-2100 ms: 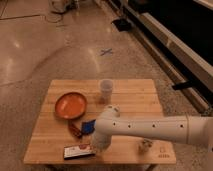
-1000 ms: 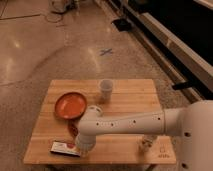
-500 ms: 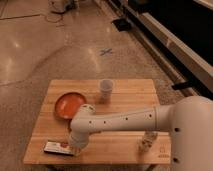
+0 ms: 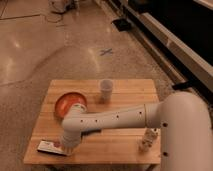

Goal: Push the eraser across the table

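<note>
The eraser (image 4: 50, 147), a flat block with a white face and a red stripe, lies near the front left corner of the light wooden table (image 4: 125, 145). My white arm reaches in from the right across the table's front. The gripper (image 4: 68, 143) is at the arm's left end, right against the eraser's right end. The arm's wrist covers the gripper's tip.
An orange bowl (image 4: 67, 104) sits at the left, just behind the arm. A white cup (image 4: 105, 90) stands at the back middle. A small pale object (image 4: 146, 140) stands near the front right. The table's left edge is close to the eraser. Polished floor lies all around.
The arm has swept leftward along the table's front. The eraser has slid left with it, from the front middle-left to near the front left corner.
</note>
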Robot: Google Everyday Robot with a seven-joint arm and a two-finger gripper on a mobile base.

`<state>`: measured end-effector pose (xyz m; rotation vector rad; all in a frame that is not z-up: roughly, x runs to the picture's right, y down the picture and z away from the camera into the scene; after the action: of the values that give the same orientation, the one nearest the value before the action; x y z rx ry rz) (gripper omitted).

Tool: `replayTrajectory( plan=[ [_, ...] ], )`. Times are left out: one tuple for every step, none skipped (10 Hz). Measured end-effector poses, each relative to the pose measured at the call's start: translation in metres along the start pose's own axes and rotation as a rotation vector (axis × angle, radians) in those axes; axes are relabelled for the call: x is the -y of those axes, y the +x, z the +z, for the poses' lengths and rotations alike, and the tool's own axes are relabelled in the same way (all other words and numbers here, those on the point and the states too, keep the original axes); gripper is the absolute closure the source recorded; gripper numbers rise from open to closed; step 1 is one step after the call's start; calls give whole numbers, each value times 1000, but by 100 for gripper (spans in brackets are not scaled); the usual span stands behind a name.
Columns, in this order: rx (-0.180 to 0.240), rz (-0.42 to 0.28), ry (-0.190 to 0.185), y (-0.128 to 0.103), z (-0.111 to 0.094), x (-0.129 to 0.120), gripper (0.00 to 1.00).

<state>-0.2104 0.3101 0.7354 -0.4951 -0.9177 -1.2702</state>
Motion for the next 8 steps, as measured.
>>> replayTrajectory(
  plan=[
    [2, -14, 5, 0, 1, 7, 100],
    [2, -28, 9, 1, 2, 14, 100],
    [4, -49, 15, 1, 3, 23, 100],
    [4, -61, 19, 2, 4, 29, 100],
    [5, -72, 22, 2, 4, 35, 100],
    [5, -84, 25, 3, 5, 41, 100],
    [5, -97, 30, 3, 6, 47, 100],
    [5, -106, 32, 3, 6, 52, 100]
  ],
)
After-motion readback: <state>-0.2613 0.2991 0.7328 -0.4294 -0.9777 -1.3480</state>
